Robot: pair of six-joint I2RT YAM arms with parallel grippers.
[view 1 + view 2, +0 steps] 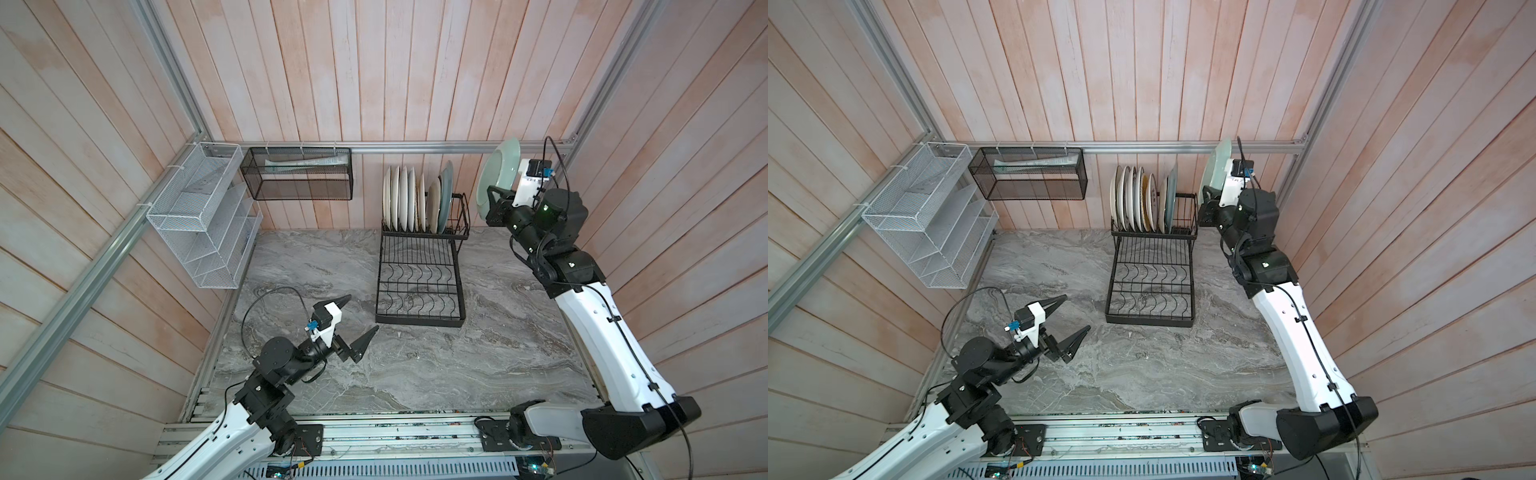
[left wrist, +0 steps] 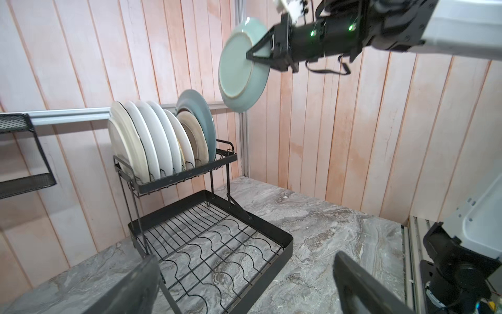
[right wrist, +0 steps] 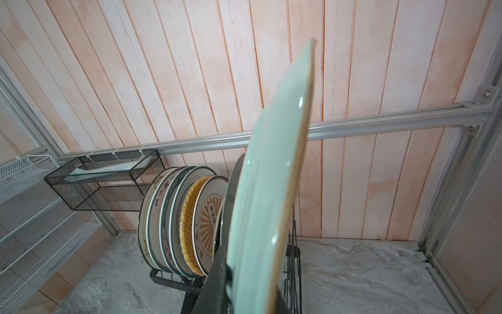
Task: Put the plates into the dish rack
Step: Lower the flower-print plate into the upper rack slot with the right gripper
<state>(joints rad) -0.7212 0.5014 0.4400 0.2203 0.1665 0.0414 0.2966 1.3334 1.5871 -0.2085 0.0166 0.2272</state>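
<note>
My right gripper (image 1: 493, 198) is shut on the rim of a pale green plate (image 1: 498, 174), held on edge in the air, above and just right of the dish rack's (image 1: 419, 320) upper basket. The right wrist view has this plate (image 3: 271, 190) edge-on, close beside the racked plates (image 3: 184, 217). Several plates (image 1: 409, 199) stand upright in the upper basket, a grey-blue plate (image 2: 201, 114) at the right end. The wavy-wired lower base (image 2: 288, 244) holds nothing. My left gripper (image 1: 362, 312) hovers open and holds nothing, high over the table, left of the rack's base.
A white mesh organizer (image 1: 199, 220) hangs on the left wall. Beside it a black fine-mesh basket (image 1: 299, 174) hangs on the back rail with something pale inside. The grey marble tabletop (image 1: 415, 365) spreads in front of the rack. Wooden walls close in three sides.
</note>
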